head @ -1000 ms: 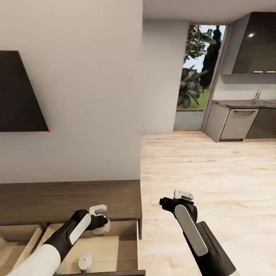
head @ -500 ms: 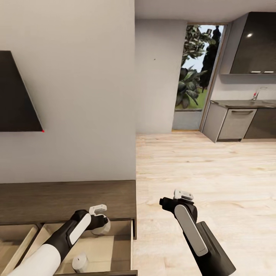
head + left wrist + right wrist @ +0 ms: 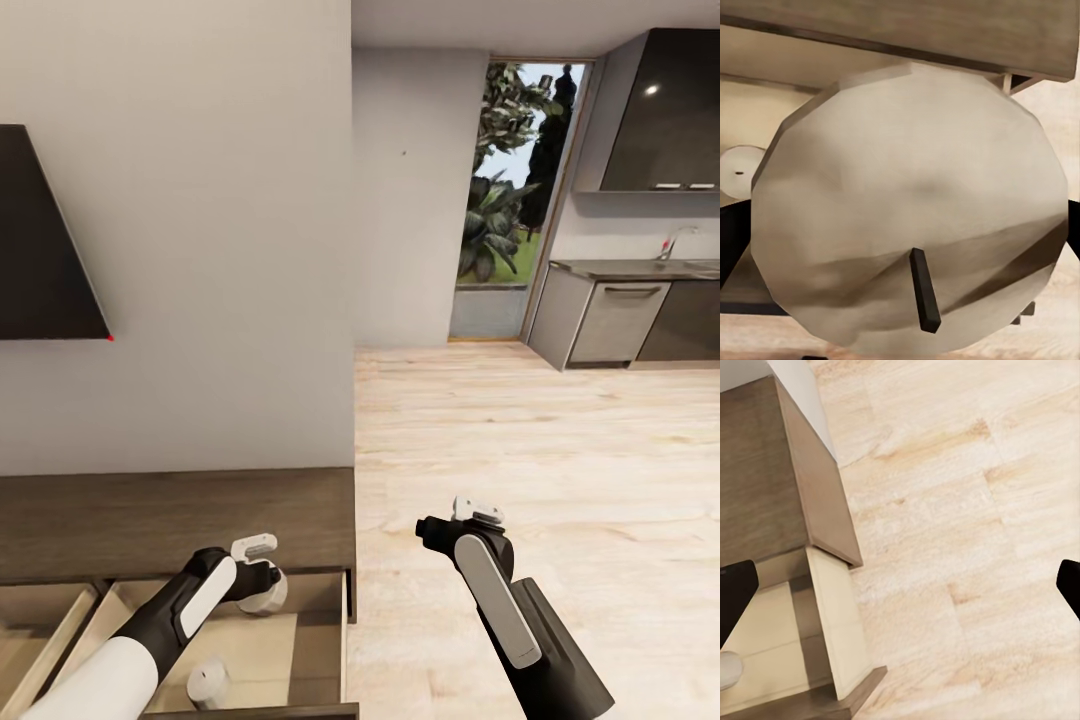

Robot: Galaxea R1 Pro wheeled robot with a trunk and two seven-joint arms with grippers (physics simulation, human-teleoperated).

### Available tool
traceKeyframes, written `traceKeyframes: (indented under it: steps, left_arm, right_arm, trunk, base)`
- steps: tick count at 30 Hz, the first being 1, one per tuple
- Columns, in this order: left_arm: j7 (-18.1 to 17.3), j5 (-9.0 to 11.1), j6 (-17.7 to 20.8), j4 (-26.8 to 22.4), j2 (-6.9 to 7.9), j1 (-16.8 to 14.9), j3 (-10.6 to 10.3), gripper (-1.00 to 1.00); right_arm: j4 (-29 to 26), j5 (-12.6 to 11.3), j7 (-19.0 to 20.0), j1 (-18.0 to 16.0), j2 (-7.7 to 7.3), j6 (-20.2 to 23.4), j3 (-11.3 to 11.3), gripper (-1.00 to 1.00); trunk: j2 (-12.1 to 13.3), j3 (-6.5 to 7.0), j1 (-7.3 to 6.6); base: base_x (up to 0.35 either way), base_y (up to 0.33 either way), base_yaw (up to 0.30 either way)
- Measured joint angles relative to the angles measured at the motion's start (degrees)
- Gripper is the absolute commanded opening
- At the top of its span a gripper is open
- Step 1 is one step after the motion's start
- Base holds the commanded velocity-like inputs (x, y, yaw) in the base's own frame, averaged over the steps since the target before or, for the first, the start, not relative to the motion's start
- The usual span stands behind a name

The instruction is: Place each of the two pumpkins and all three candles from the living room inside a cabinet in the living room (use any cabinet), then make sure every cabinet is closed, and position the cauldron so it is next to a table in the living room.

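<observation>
The dark-brown cabinet (image 3: 170,520) stands against the wall with a drawer (image 3: 300,650) pulled open. My left gripper (image 3: 258,580) is shut on a grey-beige candle (image 3: 270,598) and hangs over that drawer. In the left wrist view this candle (image 3: 907,195) looms large, its dark wick (image 3: 924,291) pointing at the camera. A second candle (image 3: 210,682) stands on the drawer floor, and this candle (image 3: 726,669) appears again in the right wrist view. My right gripper (image 3: 470,512) is open over bare floor beside the cabinet's end (image 3: 795,472). The pumpkins, cauldron and table are out of view.
A neighbouring drawer (image 3: 45,625) to the left is open too. A dark screen (image 3: 45,240) hangs on the wall above the cabinet. Light wooden floor (image 3: 530,440) runs right towards grey kitchen cupboards (image 3: 620,320) and a glass door (image 3: 505,200).
The camera has turned slightly, sliding the cabinet and wall leftward in the picture. Both arms keep their pose, and the left gripper still holds the candle.
</observation>
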Motion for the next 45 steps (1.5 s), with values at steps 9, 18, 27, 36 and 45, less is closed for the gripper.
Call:
traceKeyframes:
  steps: [9, 18, 27, 36, 45]
  left_arm:
    - [0.1, 0.1, 0.1, 1.0, -0.09, 0.0, 0.2, -1.0]
    - [0.1, 0.0, -0.2, 6.1, -0.29, -0.1, 0.0, -1.0]
    - [0.7, -0.3, 0.1, 6.2, -0.22, -0.1, 0.0, -1.0]
    - [9.2, 0.0, -0.2, 5.4, -1.05, -0.1, 0.1, -1.0]
    - [10.0, -0.1, -0.4, 5.1, -1.3, -0.1, 0.1, -1.0]
  right_arm:
    - [-0.1, 0.0, 0.0, 0.0, 0.0, -0.1, 0.1, 1.0]
    - [-0.1, 0.1, -0.1, 0.0, 0.0, 0.0, 0.1, 1.0]
    - [-0.1, 0.0, -0.1, 0.0, 0.0, -0.1, 0.0, 1.0]
    - [0.3, 0.1, -0.1, 0.0, 0.0, -0.1, 0.1, 1.0]
    - [0.2, -0.1, -0.1, 0.0, 0.0, -0.2, -0.1, 1.0]
  trunk:
    - [-3.6, -1.62, 1.98]
    - [-7.2, -3.23, 3.96]
    - [-10.8, -4.85, 5.93]
    - [-14.4, -6.47, 7.91]
    - [-18.1, -8.08, 9.89]
  base:
    - [0.0, 0.0, 0.0]
    - [0.0, 0.0, 0.0]
    - [0.0, 0.0, 0.0]
    - [0.0, 0.0, 0.0]
    - [0.0, 0.0, 0.0]
